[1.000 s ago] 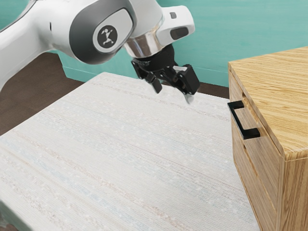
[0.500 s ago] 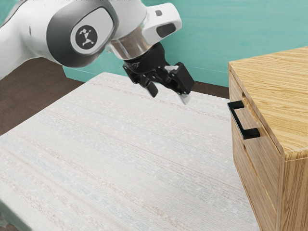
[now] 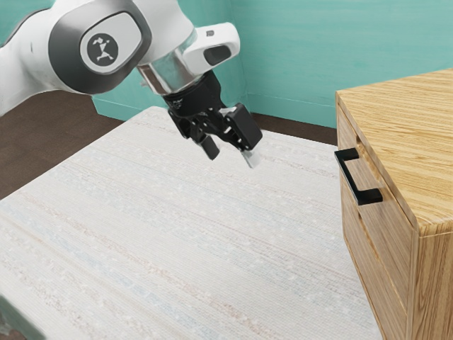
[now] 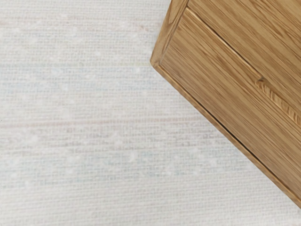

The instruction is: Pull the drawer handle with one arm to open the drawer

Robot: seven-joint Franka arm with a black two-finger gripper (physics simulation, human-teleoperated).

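Exterior view: our gripper (image 3: 231, 151) hangs open above the table (image 3: 163, 234), gripping nothing.
Its fingers (image 3: 210, 146) stand apart, tilted down at the tabletop well beneath them. Well beyond the fingertips, toward the exterior view's right, the black handle (image 3: 357, 177) sits untouched on the drawer (image 3: 383, 210), which looks shut in the cabinet (image 3: 403, 127). In the wrist view the cabinet lies ahead of our hand, across the table.

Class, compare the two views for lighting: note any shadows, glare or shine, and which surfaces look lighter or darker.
Exterior view: soft, even light; the gripper casts no marked shadow on the table; the metal ring above it shines; the cabinet has a top paler than its front, where the black handle stands out. Wrist view: flat light on table and cabinet, no glare.
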